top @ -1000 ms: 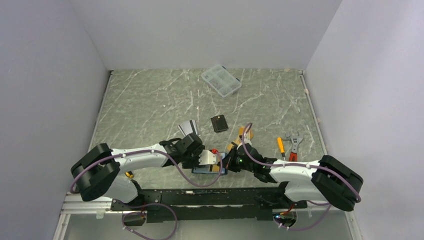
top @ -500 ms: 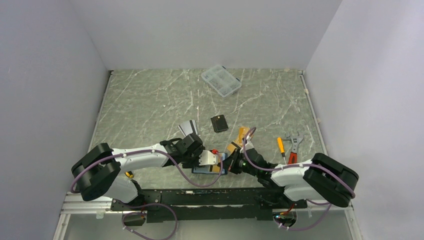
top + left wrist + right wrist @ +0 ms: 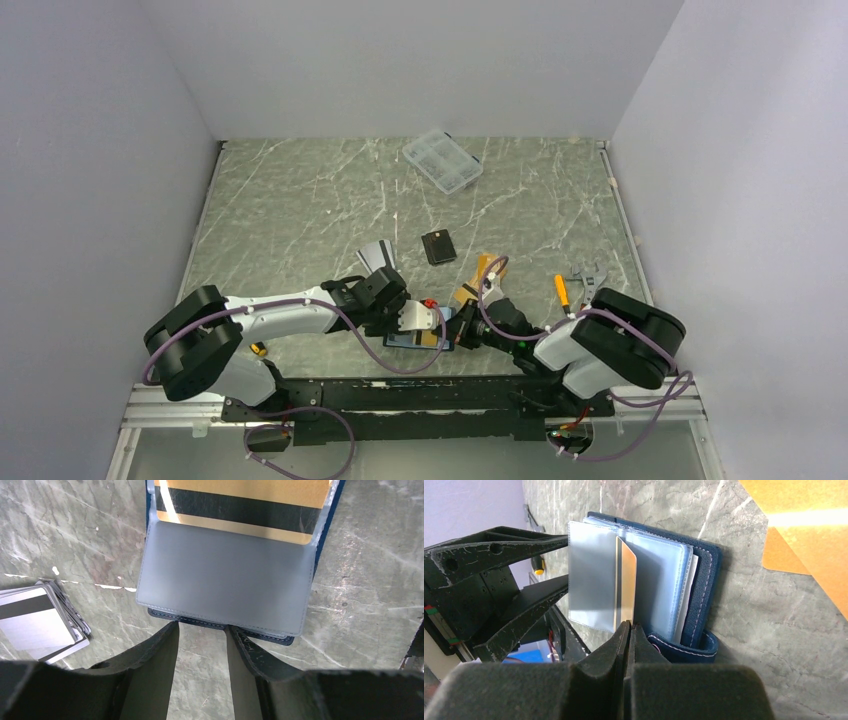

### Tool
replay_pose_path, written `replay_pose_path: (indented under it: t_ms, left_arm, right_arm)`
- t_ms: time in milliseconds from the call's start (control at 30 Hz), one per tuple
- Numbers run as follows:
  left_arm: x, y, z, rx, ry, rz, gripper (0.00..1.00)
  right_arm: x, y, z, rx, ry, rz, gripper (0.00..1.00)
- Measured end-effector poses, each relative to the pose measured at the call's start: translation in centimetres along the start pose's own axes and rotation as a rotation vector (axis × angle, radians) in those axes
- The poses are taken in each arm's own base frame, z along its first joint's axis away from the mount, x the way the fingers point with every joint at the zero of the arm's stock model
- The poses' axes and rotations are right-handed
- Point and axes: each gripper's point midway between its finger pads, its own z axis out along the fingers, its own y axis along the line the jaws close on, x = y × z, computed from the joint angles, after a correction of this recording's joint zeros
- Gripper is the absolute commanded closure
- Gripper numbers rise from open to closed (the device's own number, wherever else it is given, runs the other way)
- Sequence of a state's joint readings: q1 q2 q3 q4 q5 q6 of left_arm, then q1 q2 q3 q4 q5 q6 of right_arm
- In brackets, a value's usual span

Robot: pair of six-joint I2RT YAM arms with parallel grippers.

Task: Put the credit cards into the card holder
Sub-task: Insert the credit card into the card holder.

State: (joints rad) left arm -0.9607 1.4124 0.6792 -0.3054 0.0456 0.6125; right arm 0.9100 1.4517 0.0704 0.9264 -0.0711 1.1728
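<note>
The right gripper (image 3: 627,630) is pinched shut on the edge of a gold card (image 3: 625,585). The card stands edge-on just ahead of its tips, inside the card holder (image 3: 704,595), which lies open on the worktop (image 3: 774,645). The left gripper (image 3: 200,639) has its jaws apart, with the card holder's near edge right at its tips and a stack of silver cards (image 3: 37,625) lying off to its left.

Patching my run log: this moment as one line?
right gripper: shut on gold card | gold card: partly in card holder | left gripper: open at holder edge | silver cards: loose
</note>
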Motion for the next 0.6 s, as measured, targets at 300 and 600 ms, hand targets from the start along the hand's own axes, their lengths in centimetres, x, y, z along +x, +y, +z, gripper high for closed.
replay_pose_path:
  t_ms: [300,600]
  left_arm:
    - [-0.02,-0.01,-0.01,-0.005,0.004,0.005,0.55]
    - [-0.03,-0.09,-0.02,-0.007,0.008,0.011,0.56]
  right_arm:
    - [0.03,-0.19,0.10,-0.004,0.012,0.011,1.00]
    - [-0.23,-0.25,0.02,0.007,0.010,0.042,1.00]
